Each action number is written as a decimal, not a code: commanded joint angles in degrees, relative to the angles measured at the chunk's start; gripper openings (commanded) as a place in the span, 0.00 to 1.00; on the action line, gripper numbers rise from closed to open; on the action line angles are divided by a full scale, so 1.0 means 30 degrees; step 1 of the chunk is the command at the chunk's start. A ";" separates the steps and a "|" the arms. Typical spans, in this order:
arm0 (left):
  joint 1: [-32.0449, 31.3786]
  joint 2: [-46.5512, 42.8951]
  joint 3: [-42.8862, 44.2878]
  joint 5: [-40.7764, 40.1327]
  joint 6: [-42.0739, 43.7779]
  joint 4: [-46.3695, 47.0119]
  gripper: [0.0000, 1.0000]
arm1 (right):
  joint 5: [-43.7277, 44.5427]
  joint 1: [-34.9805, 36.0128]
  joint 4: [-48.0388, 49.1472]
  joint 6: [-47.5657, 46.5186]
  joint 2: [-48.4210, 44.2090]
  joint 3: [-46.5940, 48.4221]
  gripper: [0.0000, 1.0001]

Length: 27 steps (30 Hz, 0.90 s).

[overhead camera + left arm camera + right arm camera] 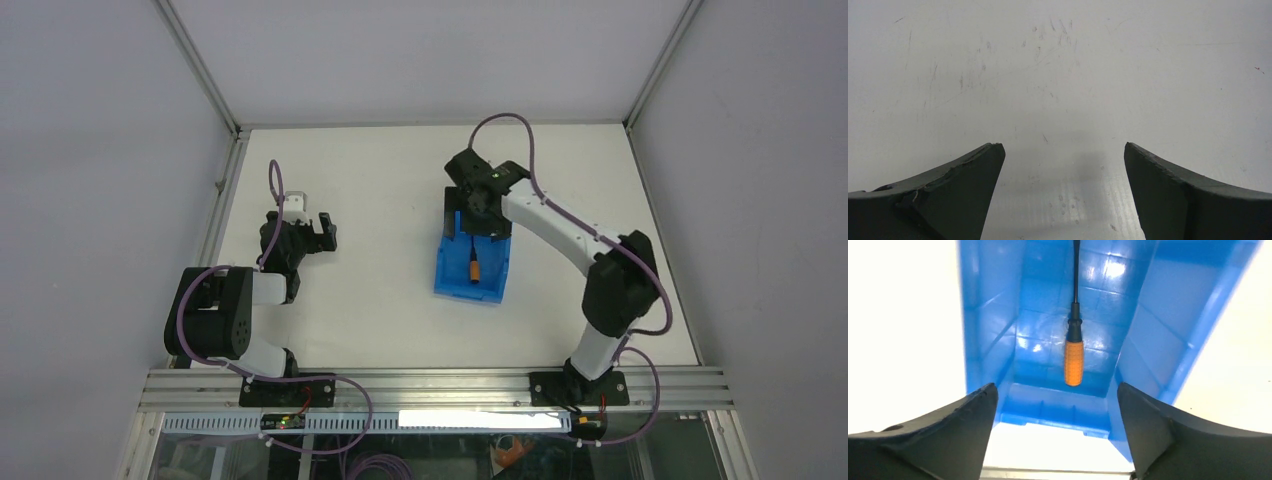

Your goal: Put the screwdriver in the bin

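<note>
The blue bin (495,285) stands near the table's middle, slightly right. Inside it, on the floor, lies the screwdriver (474,267) with its orange handle toward the near wall. The right wrist view looks straight down into the bin (998,330) and shows the screwdriver (1073,362) lying free, its dark shaft running away from the camera. My right gripper (478,205) hovers above the bin's far end, open, with nothing between its fingers (963,430). My left gripper (322,232) sits over bare table at the left, open and empty.
White table (380,180) is ringed by an aluminium frame, with grey walls on both sides. A metal rail (430,385) runs along the near edge where both arm bases are bolted. The left wrist view shows only scuffed table (1058,90).
</note>
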 commanded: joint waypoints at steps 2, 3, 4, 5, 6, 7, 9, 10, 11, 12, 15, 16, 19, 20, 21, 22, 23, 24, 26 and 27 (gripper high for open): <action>0.0024 -0.0083 0.0348 0.0344 -0.0042 0.1238 0.99 | 0.0690 0.0046 0.0430 -0.2407 -0.4333 0.0545 0.99; 0.0024 -0.0091 0.0347 0.0342 -0.0042 0.1210 0.99 | 0.0795 -0.0006 0.1070 -0.2850 -0.5021 0.0180 0.99; 0.0024 -0.0092 0.0347 0.0342 -0.0042 0.1228 0.99 | 0.0871 -0.0090 0.1390 -0.3322 -0.5814 -0.0254 0.99; 0.0024 -0.0093 0.0347 0.0327 -0.0042 0.1223 0.99 | 0.1019 -0.0232 0.2000 -0.3847 -0.6598 -0.0821 0.99; 0.0024 -0.0089 0.0347 0.0329 -0.0042 0.1223 0.99 | 0.1214 -0.0466 0.2673 -0.4293 -0.7413 -0.1540 0.99; 0.0024 -0.0074 0.0347 0.0341 -0.0042 0.1226 0.99 | 0.1205 -0.0865 0.3365 -0.4682 -0.8244 -0.2282 0.99; 0.0024 -0.0078 0.0366 0.0335 -0.0042 0.1228 0.99 | 0.0695 -0.2036 0.4973 -0.5142 -0.9883 -0.3960 0.99; 0.0024 -0.0098 0.0350 0.0341 -0.0042 0.1223 0.99 | 0.0272 -0.2724 0.5835 -0.5286 -1.0743 -0.5056 0.99; 0.0024 -0.0071 0.0348 0.0338 -0.0042 0.1226 0.99 | -0.0151 -0.3378 0.6958 -0.5432 -1.1634 -0.6252 0.99; 0.0024 -0.0101 0.0347 0.0340 -0.0042 0.1223 0.99 | -0.0460 -0.4076 0.8116 -0.5656 -1.2610 -0.7540 0.99; 0.0024 -0.0083 0.0347 0.0342 -0.0056 0.1220 0.99 | 0.0196 -0.5085 1.1164 -0.5862 -1.5205 -1.1416 0.99; 0.0024 -0.0091 0.0347 0.0342 -0.0044 0.1200 0.99 | 0.0620 -0.5361 1.2029 -0.5742 -1.5993 -1.2584 0.99; 0.0024 -0.0081 0.0347 0.0344 -0.0042 0.1217 0.99 | 0.1860 -0.5775 1.4376 -0.5394 -1.8224 -1.6144 0.99; 0.0024 -0.0087 0.0347 0.0328 -0.0042 0.1222 0.99 | 0.2238 -0.5799 1.4826 -0.5248 -1.8688 -1.6925 0.99; 0.0024 -0.0081 0.0347 0.0340 -0.0042 0.1223 0.99 | 0.2549 -0.5802 1.5087 -0.4955 -1.9032 -1.7590 0.99; 0.0024 -0.0091 0.0347 0.0342 -0.0042 0.1215 0.99 | 0.2818 -0.5802 1.5127 -0.4659 -1.9309 -1.8087 0.99; 0.0024 -0.0081 0.0347 0.0338 -0.0042 0.1222 0.99 | 0.3024 -0.5802 1.5148 -0.4281 -1.9498 -1.8563 0.99; 0.0024 -0.0091 0.0347 0.0349 -0.0042 0.1215 0.99 | 0.3171 -0.5802 1.5149 -0.3911 -1.9576 -1.8956 0.99; 0.0024 -0.0107 0.0347 0.0356 -0.0042 0.1223 0.99 | 0.3643 -0.5802 1.5260 -0.2980 -1.9569 -1.9606 0.99; 0.0024 -0.0068 0.0351 0.0344 -0.0042 0.1223 0.99 | 0.3724 -0.5795 1.5339 -0.2811 -1.9439 -1.9818 0.99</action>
